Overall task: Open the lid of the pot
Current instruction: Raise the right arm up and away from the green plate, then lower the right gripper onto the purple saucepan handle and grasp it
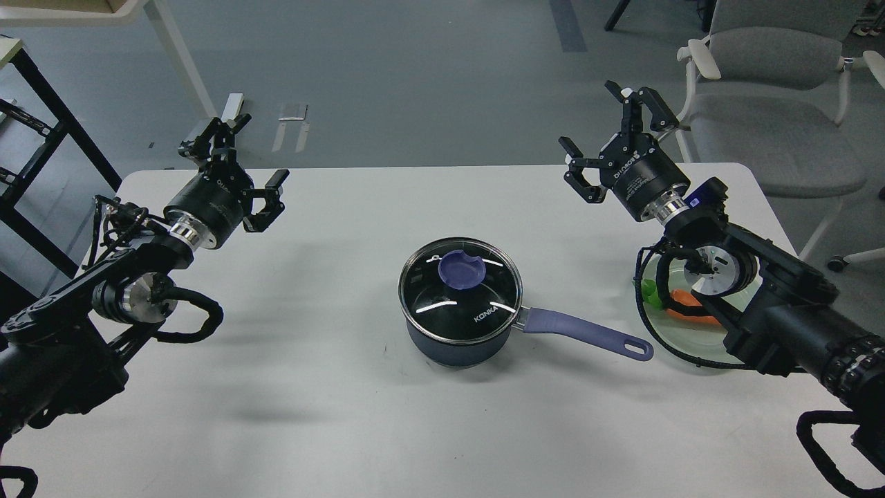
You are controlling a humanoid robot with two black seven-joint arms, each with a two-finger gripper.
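A small dark blue pot [456, 349] stands at the middle of the white table [332, 415], its long purple handle [588, 333] pointing right. The clear glass lid [462, 304] with a steel rim rests flat on the pot, with a flat purple knob [462, 268] at its centre. My left gripper [235, 162] hovers open over the far left of the table, well apart from the pot. My right gripper [608, 135] is raised and open at the far right, also away from the pot. Neither holds anything.
A pale green glass plate [681, 339] with an orange and a green piece on it lies under my right arm, just right of the handle's end. A grey chair [774, 104] stands beyond the table's far right corner, a dark rack at the far left.
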